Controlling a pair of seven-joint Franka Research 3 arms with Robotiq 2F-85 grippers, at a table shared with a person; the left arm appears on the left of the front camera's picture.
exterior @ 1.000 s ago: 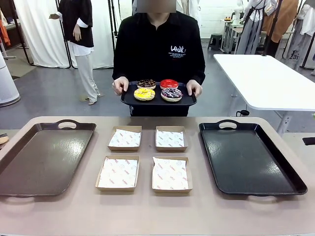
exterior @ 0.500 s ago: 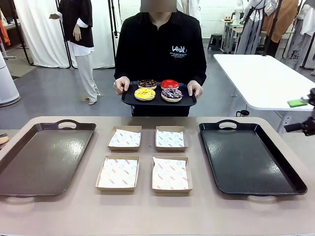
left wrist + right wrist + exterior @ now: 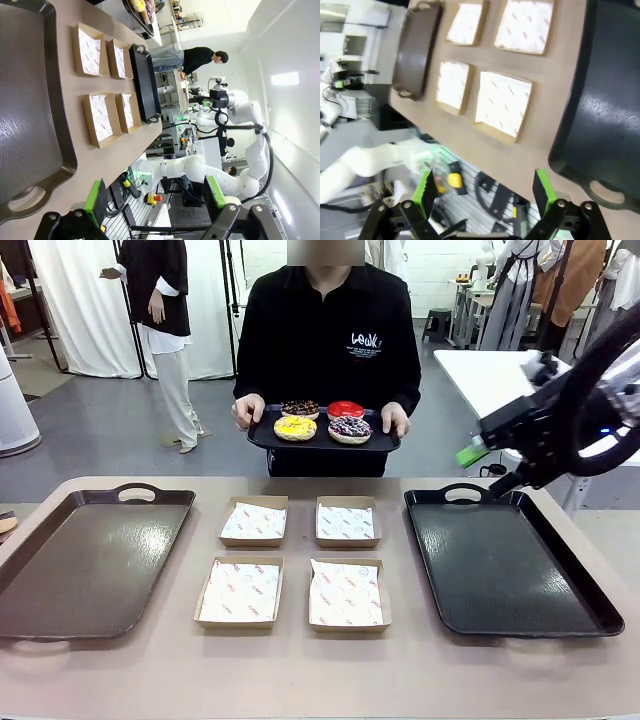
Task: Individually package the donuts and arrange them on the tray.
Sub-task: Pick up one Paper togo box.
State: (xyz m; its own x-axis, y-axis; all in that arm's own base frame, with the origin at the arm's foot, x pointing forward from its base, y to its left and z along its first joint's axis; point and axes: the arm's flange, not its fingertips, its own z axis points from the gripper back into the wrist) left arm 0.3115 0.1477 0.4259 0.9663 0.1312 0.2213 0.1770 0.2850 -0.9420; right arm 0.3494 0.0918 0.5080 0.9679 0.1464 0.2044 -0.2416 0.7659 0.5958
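Donuts on far carried tray: probably soft, icing smears; pinch outer sides lightly. Left gripper and right gripper spread, empty.

The table has a smooth, matt tan top. The brown tray and the black tray look like hard plastic and are glossy, with mottled reflections. The 4 boxes are plain brown cardboard, each lined with printed white paper. The red donut has glossy icing, while the yellow donut looks duller. The person's top is matt black cloth.
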